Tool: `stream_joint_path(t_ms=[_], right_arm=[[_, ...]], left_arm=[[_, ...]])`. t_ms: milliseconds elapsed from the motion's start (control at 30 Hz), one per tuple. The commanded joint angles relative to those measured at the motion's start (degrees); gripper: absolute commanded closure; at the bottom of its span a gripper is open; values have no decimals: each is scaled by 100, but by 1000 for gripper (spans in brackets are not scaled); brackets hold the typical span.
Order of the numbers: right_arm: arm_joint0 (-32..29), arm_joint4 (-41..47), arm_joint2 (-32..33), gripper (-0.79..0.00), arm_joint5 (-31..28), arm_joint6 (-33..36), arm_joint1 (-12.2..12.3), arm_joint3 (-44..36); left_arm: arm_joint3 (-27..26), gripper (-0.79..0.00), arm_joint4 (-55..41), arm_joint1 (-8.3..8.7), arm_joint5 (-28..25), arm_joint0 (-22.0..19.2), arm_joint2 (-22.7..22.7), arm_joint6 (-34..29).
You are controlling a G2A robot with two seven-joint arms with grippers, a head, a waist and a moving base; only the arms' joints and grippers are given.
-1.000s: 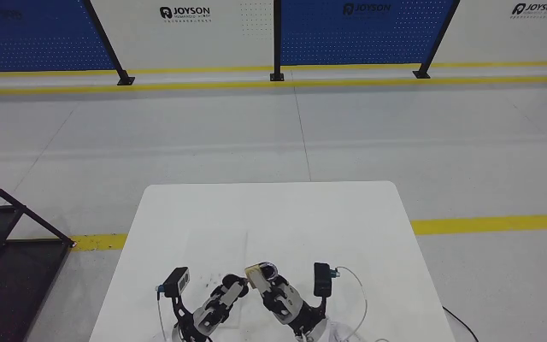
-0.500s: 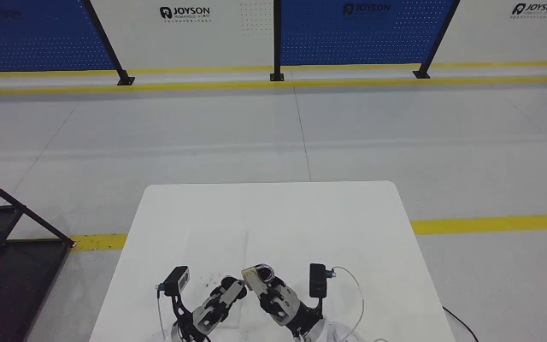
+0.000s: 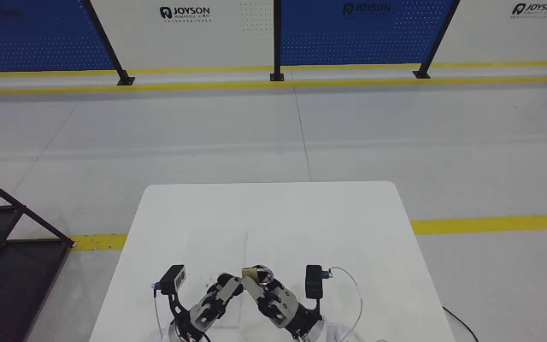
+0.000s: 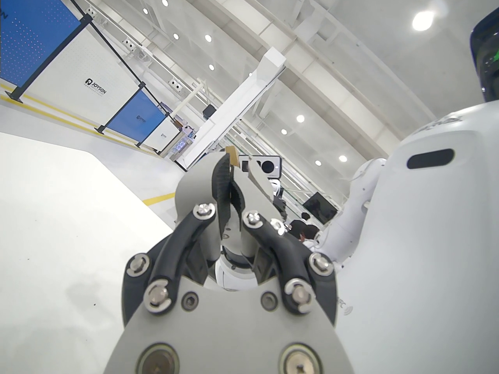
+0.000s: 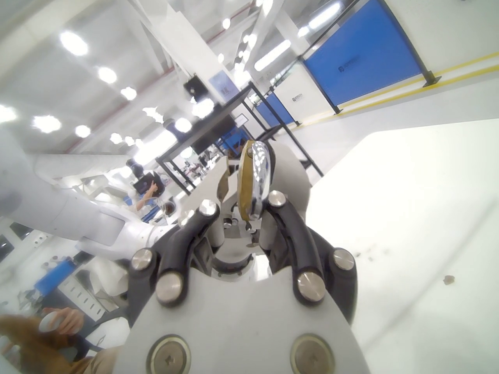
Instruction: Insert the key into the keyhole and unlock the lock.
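- The barrier panels (image 3: 359, 30), blue and white on black posts, stand along the far side of the grey floor. A yellow line (image 3: 214, 85) runs on the floor in front of their feet.
- The white table (image 3: 273, 222) takes up the near middle of the top view. Both grippers hang above its near edge, close to each other and about midway across.
- A black frame (image 3: 26, 244) stands on the floor just off the table's left side.
- The right gripper (image 3: 261, 289) points away from the robot and slightly towards the other arm. Its jaws are part open, with the lock against one finger and a gap to the other.
- The left gripper (image 4: 237, 165) points inwards towards the right one. Its jaws are pressed together on the key, with no gap visible between the pads (the black ribbed pad lies against the grey finger).
- The lock (image 5: 255, 180) is a brass padlock with a chrome shackle. It is held clear of the table between the right fingers, and its shackle side faces the right wrist camera. In the top view it sits between the two gripper tips, just beside the left one.
- The key (image 4: 233, 155) itself cannot be made out; the brass bit past the left fingertips is the lock's body. I cannot tell whether the key has entered the keyhole.
- A few dark specks (image 5: 448, 280) lie on the tabletop near the left arm.
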Motion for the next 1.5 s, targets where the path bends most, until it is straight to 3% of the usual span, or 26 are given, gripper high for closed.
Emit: stream_joint_path(t_ms=[0,167,367,600,633,667,1067,1467], right_arm=[[-5,17,12,-283,28,61,7,-23],[-27,45,35,-274,30,117,22,-57],[-67,47,109,-179,28,110,48,-94],[-145,54,199,-145,14,175,89,-161],[-151,48,201,-28,29,181,91,-169],[-154,40,199,0,34,191,93,-175],[-196,100,216,0,4,259,122,-218],[-250,157,263,0,30,372,160,-301]], left_arm=[[-1,0,-7,-3,0,12,-19,0],[-5,0,-10,-10,0,38,-55,0],[-21,0,-41,-9,0,70,-118,0],[-20,0,-60,-12,0,120,-194,0],[-19,0,-45,-13,0,124,-196,0],[-19,0,-40,-14,0,126,-198,0],[82,0,324,-68,0,120,-409,0],[65,0,1361,-328,311,395,-919,311]])
